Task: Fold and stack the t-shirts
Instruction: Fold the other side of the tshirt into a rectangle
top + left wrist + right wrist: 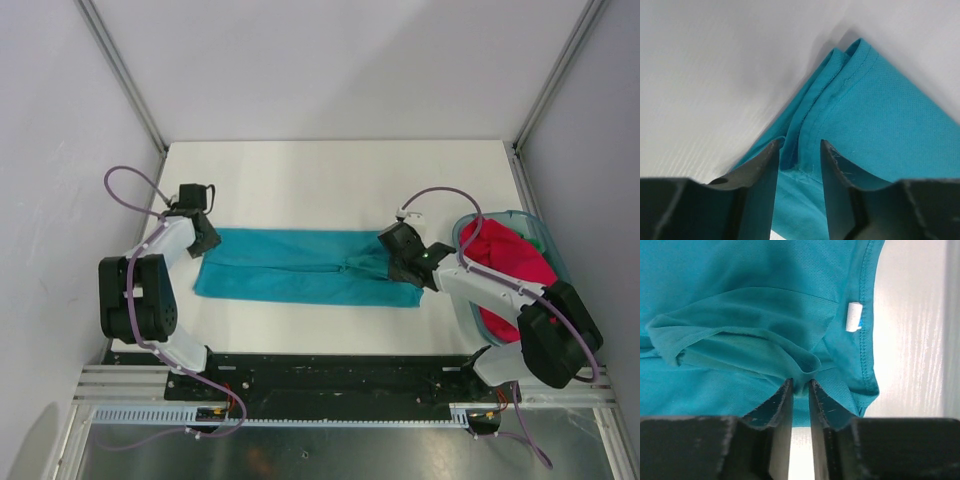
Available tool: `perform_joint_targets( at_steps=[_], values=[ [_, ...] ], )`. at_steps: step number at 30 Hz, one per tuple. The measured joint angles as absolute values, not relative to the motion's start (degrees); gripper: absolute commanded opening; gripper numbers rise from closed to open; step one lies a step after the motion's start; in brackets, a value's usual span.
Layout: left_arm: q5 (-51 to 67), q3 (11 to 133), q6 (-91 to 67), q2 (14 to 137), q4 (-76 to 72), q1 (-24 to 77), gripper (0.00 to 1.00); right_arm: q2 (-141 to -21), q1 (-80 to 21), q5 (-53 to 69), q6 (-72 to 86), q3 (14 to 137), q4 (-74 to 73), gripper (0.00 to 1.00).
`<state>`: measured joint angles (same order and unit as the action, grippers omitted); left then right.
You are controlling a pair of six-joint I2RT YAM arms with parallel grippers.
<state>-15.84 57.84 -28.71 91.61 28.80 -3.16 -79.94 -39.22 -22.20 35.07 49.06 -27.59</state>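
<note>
- Our left end effector [800, 145] sits low at the left end of the teal t-shirt [300, 265]. Its fingers are spread, and a doubled, stitched hem lies loose in the gap, so we read it as resting around the edge rather than clamping it.
- Our right end effector [800, 384] is at the opposite end of the same shirt. Its fingers are almost pressed together, with a bunched ridge of cloth right at the tips. We cannot tell whether that ridge is pinched or only touching. A small white label [854, 316] shows beside the neckline seam.
- We judge that one arm works each end so the cloth stays taut and the fold comes out even.
- Between the two arms, the teal t-shirt lies flat on the worktop [330, 180] as a long band, folded lengthwise and stretched left to right.
- Just right of the shirt, beside our right arm, the basket [520, 217] holds the red t-shirt [505, 260] in a heap. A bit of green cloth [540, 243] shows at its far side. We judge these are waiting their turn.
- Folding looks only partly done: the band needs a crosswise fold, and nothing is stacked yet.
</note>
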Motion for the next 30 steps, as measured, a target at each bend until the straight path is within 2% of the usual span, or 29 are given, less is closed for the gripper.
perform_joint_targets(
  at_steps=[3,6,12,22,30],
  values=[
    [-15.6,57.8,-29.0,91.5,28.8,-3.2,0.55,-79.4,-39.3,-20.9,34.8,48.8,-26.9,0.4],
    [-15.2,57.8,-29.0,90.8,28.8,-3.2,0.56,-76.9,-39.3,-19.7,34.3,48.7,-26.0,0.44],
    [-12.8,57.9,-28.8,88.1,28.8,-3.1,0.53,-73.9,-37.8,-18.3,32.5,48.7,-21.6,0.43],
    [-9.6,58.6,-28.5,88.0,28.6,0.8,0.49,-91.7,-35.1,-17.5,28.6,54.5,-14.2,0.4],
    [-7.8,58.7,-28.5,88.0,28.4,4.4,0.48,-94.2,-40.4,-17.9,29.2,57.8,-16.6,0.38]
  ],
)
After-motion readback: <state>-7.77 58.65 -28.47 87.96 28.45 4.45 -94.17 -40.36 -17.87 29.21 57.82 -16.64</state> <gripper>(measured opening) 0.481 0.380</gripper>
